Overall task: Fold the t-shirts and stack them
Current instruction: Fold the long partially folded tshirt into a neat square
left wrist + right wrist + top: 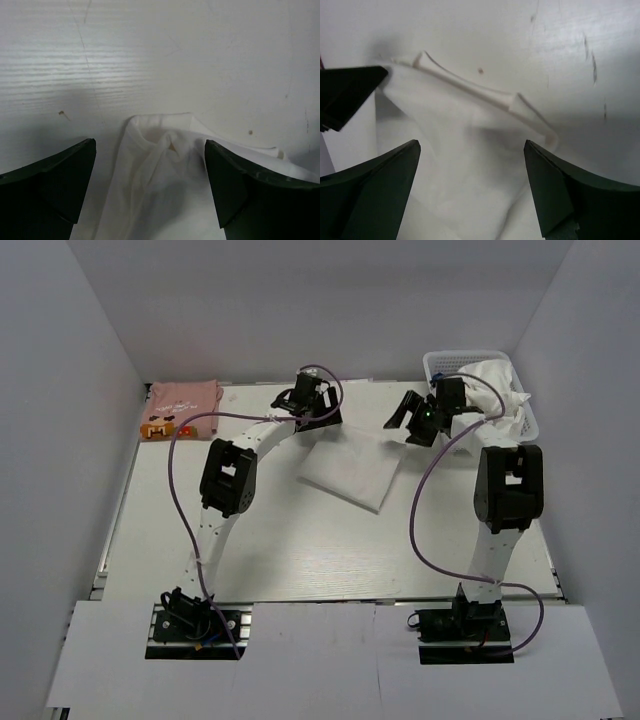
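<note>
One white t-shirt [350, 472] is laid folded on the bench [300, 560], at mid-width toward the far edge, with bare bench left open along its near and left sides. One pink t-shirt [183, 400] is laid folded in the far left corner, well apart, and a white mesh basket [440, 362] holding white cloth [495, 380] is set in the far right corner. The left fingers [55, 170] and right fingers [570, 185] are spread wide over the white t-shirt's far edge, with nothing gripped.

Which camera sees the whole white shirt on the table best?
The top camera: the white shirt lies whole, folded, on the table. Both wrist cameras show only a close-up corner of it.
</note>
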`<control>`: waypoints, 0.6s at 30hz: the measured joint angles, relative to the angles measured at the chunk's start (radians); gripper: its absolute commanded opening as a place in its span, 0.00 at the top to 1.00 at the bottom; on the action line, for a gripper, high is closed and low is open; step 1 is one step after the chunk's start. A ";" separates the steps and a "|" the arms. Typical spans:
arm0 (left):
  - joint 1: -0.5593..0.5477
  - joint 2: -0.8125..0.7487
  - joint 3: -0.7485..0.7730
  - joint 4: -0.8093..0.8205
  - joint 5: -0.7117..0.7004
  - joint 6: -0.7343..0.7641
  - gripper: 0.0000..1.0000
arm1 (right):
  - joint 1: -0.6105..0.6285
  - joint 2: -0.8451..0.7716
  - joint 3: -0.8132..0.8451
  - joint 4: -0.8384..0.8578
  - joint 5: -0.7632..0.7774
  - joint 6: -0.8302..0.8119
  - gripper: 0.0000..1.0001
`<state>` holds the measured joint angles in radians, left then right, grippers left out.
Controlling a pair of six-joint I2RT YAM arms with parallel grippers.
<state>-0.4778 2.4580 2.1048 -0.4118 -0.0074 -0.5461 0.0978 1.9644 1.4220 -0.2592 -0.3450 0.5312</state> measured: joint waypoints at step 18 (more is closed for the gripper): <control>-0.011 -0.210 -0.195 0.174 0.142 0.085 0.00 | 0.126 -0.115 -0.056 0.064 0.042 -0.043 0.10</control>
<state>-0.4892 2.2482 1.9095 -0.2382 0.1349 -0.4610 0.2241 1.8496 1.3655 -0.1947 -0.3031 0.4885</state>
